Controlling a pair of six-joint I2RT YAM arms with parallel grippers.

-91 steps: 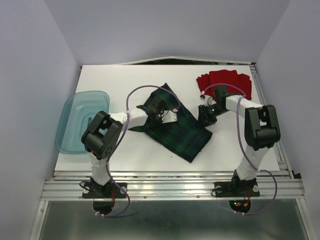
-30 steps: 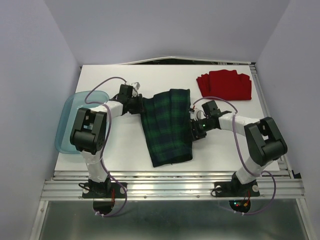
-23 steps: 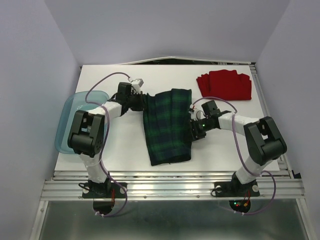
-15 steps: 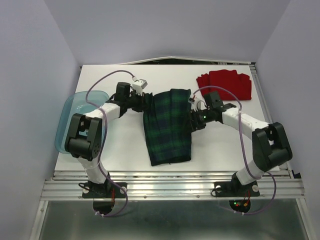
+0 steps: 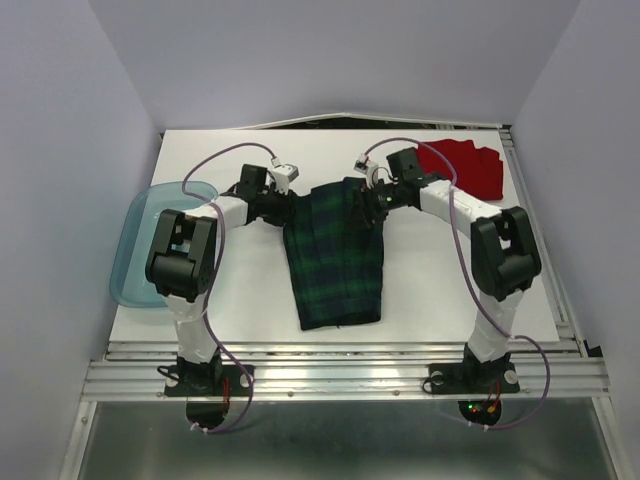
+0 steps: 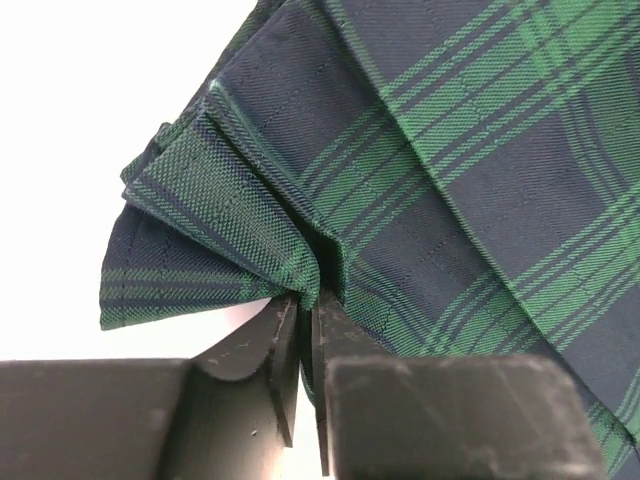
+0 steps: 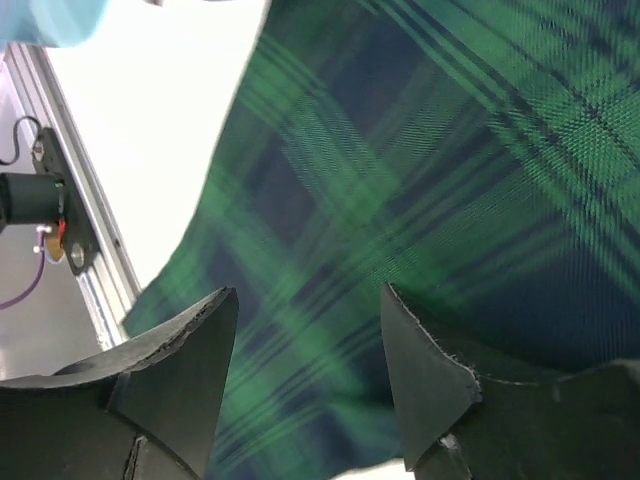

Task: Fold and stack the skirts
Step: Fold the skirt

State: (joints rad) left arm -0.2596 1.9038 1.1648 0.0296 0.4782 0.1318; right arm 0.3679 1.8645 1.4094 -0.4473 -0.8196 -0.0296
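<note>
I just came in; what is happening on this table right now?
The robot is working on the plaid skirt, which lies spread out in the middle of the table. The left gripper is shut on a bunched corner at the skirt's far left. The right gripper is open above the cloth near the far right corner. The red skirt lies apart at the far right, and a teal tub sits at the left edge.

Seen from above, the right arm (image 5: 445,200) covers the left part of the red skirt (image 5: 478,168). The left tool (image 5: 290,205) and right tool (image 5: 375,202) hide the far corners of the plaid skirt (image 5: 335,260) (jaws too small to read there). In the right wrist view the plaid is blurred, cut off at top and right.
</note>
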